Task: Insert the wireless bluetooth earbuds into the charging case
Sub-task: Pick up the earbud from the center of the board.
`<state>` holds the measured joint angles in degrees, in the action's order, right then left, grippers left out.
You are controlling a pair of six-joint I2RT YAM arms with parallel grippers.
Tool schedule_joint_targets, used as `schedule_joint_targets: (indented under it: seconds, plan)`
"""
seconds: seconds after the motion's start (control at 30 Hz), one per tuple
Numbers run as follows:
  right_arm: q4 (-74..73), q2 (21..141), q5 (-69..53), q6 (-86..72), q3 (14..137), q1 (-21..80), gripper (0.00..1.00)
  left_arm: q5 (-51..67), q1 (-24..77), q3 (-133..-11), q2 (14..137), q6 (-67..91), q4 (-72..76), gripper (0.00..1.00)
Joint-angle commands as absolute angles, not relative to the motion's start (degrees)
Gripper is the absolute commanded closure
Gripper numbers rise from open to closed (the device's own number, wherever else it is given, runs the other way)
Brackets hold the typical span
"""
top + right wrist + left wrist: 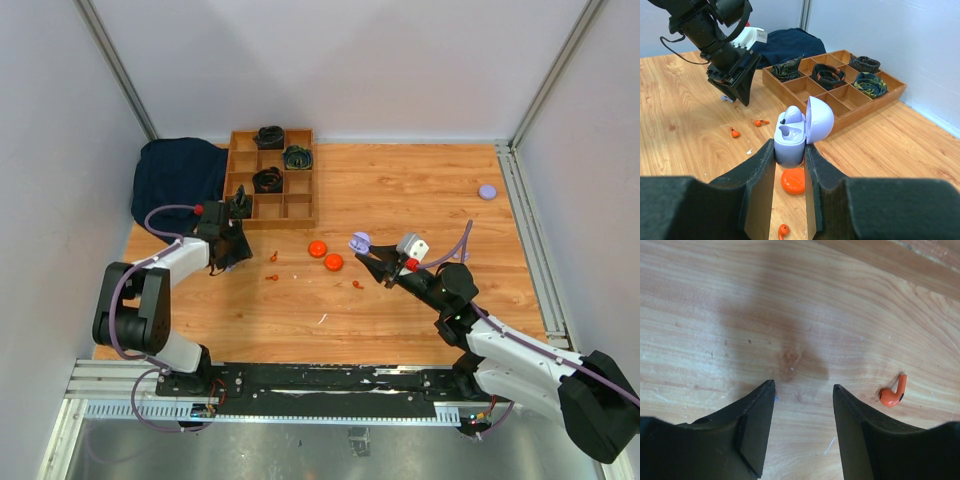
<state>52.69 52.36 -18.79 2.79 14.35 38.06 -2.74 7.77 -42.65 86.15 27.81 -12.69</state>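
Right wrist view, right end effector (789,151): pinching the lilac rounded plastic charging case (790,132), lid open.
left end effector (804,386): spread, hovering empty over wooden tabletop (715,315).
small orange plastic earbud (892,394): lying just beside it; likely light and slick, so gripping across the bulb looks best.

The table (715,300) is smooth, pale wood-grain with a dull sheen and faint scuffs, and the orange earbud (892,394) lying on it is glossy plastic. The lilac charging case (790,144) is smooth satin plastic and the left tool (804,385) is matt black. At the table's far edge, the compartment tray (875,109) is bare matt wood, beside soft dark cloth (785,42).
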Motion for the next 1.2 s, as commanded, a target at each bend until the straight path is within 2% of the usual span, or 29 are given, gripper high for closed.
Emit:
schedule_joint_targets:
  seconds: [0.0, 0.47, 0.67, 0.9, 1.17]
  plan:
    - [54.9, 52.2, -18.0, 2.4, 13.8, 37.4, 0.94, -1.5, 8.2, -41.7, 83.3, 27.3, -17.0, 0.44]
    - [55.0, 52.0, -18.2, 2.2, 13.9, 37.4, 0.94, -1.1, 8.3, -41.2, 77.9, 27.9, -20.4, 0.45]
    - [54.8, 51.9, -18.2, 2.2, 13.9, 37.4, 0.94, -6.4, 8.3, -44.4, 74.7, 28.0, -24.2, 0.44]
    - [54.8, 51.7, -18.0, 2.3, 13.8, 37.4, 0.94, -13.1, 8.1, -43.6, 77.4, 30.6, -24.7, 0.44]
    - [54.3, 51.3, -17.8, 2.5, 13.8, 37.4, 0.95, -15.1, 7.7, -45.1, 82.0, 31.3, -23.5, 0.45]
